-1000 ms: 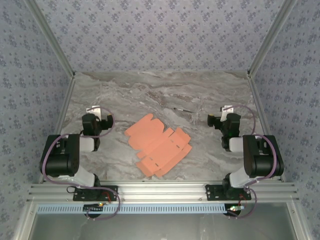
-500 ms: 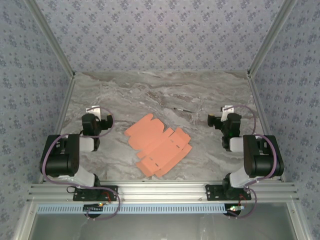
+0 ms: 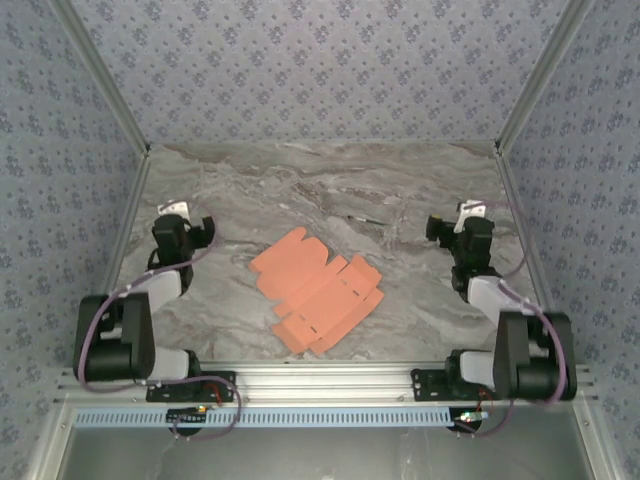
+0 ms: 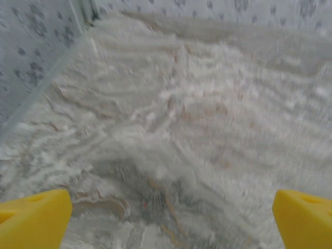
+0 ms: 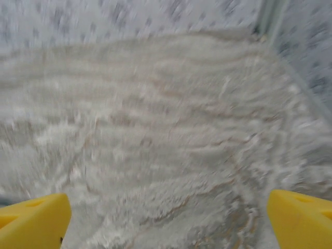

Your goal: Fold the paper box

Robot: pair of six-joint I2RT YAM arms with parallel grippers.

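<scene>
Top external, paper box (image 3: 318, 292): lay flat and unfolded at the middle of the table (image 3: 400, 190), slightly toward the near edge and well apart from both claws.
Top external, left gripper (image 3: 176, 212): stood near the left edge, jaws wide, holding nothing.
Top external, right gripper (image 3: 462, 213): stood near the right edge, jaws wide, empty.
Top external, step in hand: judged to be the approach. Each arm should close in from its own side. One should pin a central panel while the other lifts a flap along its crease, because thin card would likely slide on marble.
Left wrist, fingertips (image 4: 31, 220): yellow and spread apart, with blurred bare marble between them.
Right wrist, fingertips (image 5: 31, 220): likewise spread over bare marble.
Writing: none legible.
</scene>
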